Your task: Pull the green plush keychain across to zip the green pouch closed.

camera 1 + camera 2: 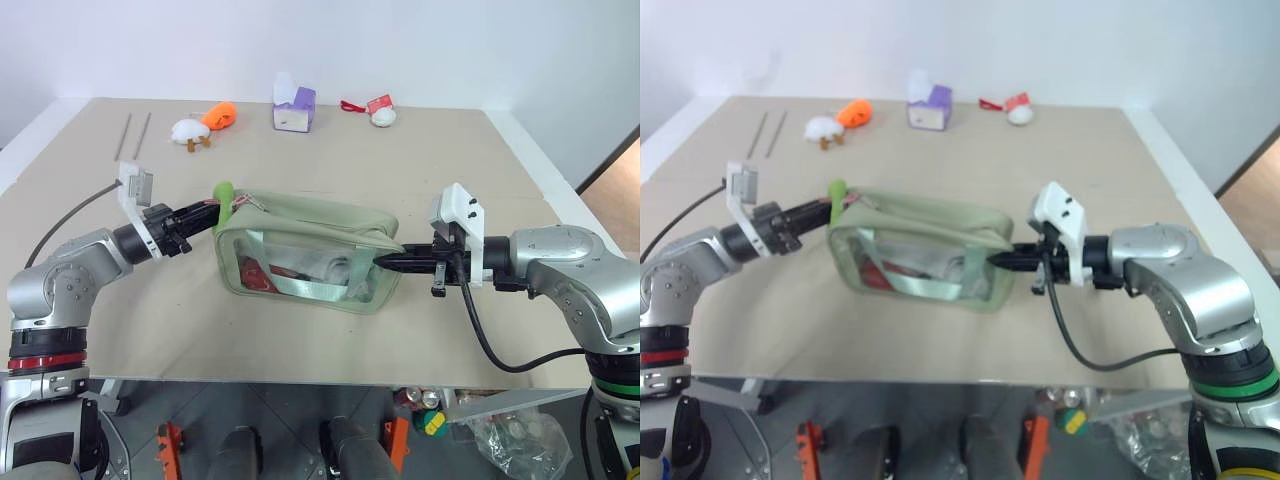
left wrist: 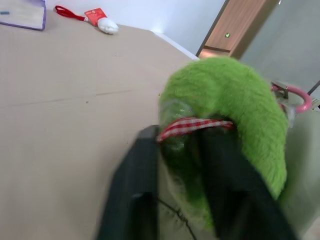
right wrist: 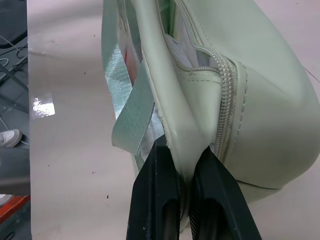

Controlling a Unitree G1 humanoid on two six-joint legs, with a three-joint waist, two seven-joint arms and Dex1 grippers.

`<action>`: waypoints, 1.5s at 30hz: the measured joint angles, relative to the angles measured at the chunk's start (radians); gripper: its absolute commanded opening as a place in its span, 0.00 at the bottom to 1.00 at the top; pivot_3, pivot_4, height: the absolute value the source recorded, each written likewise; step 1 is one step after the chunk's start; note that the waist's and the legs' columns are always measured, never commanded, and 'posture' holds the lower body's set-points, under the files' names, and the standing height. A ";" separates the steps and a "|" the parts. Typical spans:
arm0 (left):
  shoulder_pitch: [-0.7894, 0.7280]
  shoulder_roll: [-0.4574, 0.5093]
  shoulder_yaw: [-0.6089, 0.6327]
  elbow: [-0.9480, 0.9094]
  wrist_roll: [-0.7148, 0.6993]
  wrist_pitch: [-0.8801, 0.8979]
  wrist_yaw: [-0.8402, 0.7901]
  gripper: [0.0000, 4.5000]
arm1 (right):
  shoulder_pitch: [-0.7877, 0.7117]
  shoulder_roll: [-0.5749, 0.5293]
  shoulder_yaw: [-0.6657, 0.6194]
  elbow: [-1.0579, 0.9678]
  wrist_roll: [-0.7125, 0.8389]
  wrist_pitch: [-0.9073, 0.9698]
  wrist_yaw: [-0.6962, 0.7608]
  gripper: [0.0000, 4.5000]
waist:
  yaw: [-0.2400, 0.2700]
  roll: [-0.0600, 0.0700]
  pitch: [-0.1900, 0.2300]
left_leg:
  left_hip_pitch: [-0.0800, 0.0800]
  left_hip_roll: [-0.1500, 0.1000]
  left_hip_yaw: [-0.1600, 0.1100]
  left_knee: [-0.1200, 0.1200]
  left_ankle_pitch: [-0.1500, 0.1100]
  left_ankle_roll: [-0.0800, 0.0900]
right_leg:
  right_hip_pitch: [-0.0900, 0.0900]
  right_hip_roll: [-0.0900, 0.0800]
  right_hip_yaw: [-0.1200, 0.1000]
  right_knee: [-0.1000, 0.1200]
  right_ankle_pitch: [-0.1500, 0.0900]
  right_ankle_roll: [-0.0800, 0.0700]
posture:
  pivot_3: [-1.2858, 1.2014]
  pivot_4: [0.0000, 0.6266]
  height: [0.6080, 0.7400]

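Observation:
The green pouch [image 1: 310,250] lies mid-table, its clear front panel showing red and white contents, its zipper [image 3: 222,100] partly open. At its left end the green plush keychain [image 1: 224,195] stands up, a fuzzy lime ring with a red-checked tag [image 2: 192,125]. My left gripper [image 1: 212,215] comes in level from the left and is shut on the ring's lower part, with a black finger [image 2: 135,190] on either side of the plush. My right gripper [image 1: 385,263] is shut on the pouch's right end, pinching the fabric edge [image 3: 182,150] beside the webbing strap [image 3: 132,115].
At the table's back lie an orange plush toy [image 1: 220,115], a white plush [image 1: 188,131], a purple and white box [image 1: 293,108] and a red-white small item [image 1: 380,112]. Two thin sticks [image 1: 132,135] lie at the back left. The table's front edge [image 1: 300,380] runs close below the pouch.

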 measured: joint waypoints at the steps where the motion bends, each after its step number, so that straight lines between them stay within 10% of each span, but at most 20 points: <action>1: 0.000 0.000 0.001 0.000 0.000 0.000 0.004 0.00 | 0.000 0.000 0.000 0.000 0.000 0.000 0.000 0.00 | 0.000 0.000 0.000 | 0.000 0.000 0.000 0.000 0.000 0.000 | 0.000 0.000 0.000 0.000 0.000 0.000 | 0.52 0.24 1.00; 14: -0.156 -0.048 0.048 -0.083 -0.051 -0.016 0.049 0.00 | -0.002 0.000 0.001 0.001 -0.010 -0.005 0.004 0.00 | 0.001 0.000 0.000 | 0.000 0.000 0.000 0.000 0.000 0.000 | 0.000 0.000 0.000 0.000 0.000 0.001 | 0.52 0.24 1.00; 22: -0.177 -0.038 -0.191 -0.170 0.055 -0.042 -0.079 0.00 | -0.009 0.006 0.003 0.001 -0.020 -0.007 0.003 0.00 | 0.000 0.000 0.000 | 0.001 -0.001 0.000 0.000 0.000 0.000 | 0.001 0.000 0.001 0.000 0.000 0.001 | 0.52 0.24 1.00; 35: -0.233 -0.065 -0.175 -0.081 0.088 -0.080 -0.087 0.94 | -0.006 0.007 0.003 0.000 -0.018 -0.007 -0.013 0.00 | 0.000 0.000 0.000 | 0.001 -0.001 0.000 0.000 0.000 0.000 | 0.001 0.000 0.001 0.000 0.001 0.001 | 0.52 0.24 1.00; 45: -0.117 0.064 0.048 -0.164 -0.116 0.043 -0.128 0.94 | -0.006 0.015 0.004 -0.002 -0.019 -0.006 -0.014 0.00 | -0.003 0.000 0.000 | 0.002 0.000 0.000 0.000 0.000 0.000 | 0.001 0.000 0.001 0.000 0.000 0.001 | 0.52 0.24 1.00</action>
